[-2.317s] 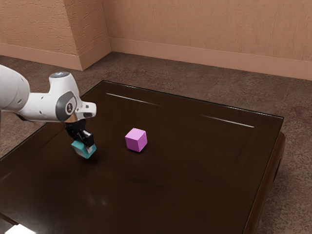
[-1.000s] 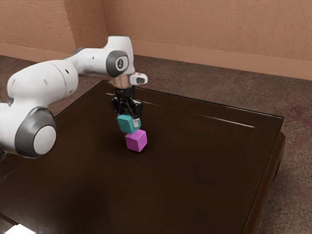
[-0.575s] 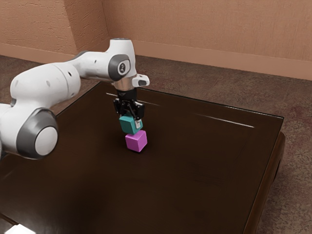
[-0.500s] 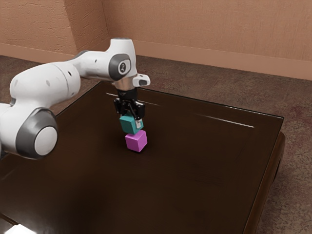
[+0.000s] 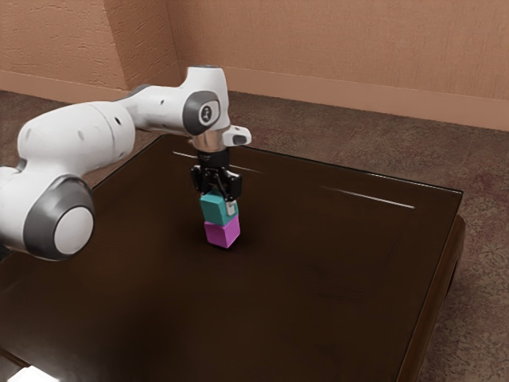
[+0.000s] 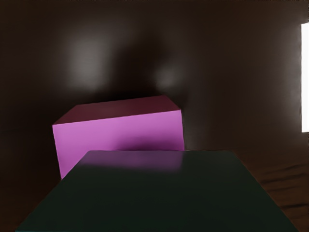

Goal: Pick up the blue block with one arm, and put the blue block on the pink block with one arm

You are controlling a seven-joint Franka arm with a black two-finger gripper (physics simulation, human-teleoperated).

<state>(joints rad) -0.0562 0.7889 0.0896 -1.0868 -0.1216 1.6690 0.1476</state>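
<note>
Atop the pink block [image 5: 222,234] the blue block [image 5: 215,209] seems seated — gripper [image 5: 218,197] fingers clamped on its sides — so only letting go remains.

Dark glossy table [image 5: 334,270], peach walls [image 5: 358,40]

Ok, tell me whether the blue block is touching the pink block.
Touching. The exterior view shows the blue block sitting flush on the top of the pink block, with no gap between them.

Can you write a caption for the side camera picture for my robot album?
The pincer holds a blue block on top of a pink block on a dark table.
</note>
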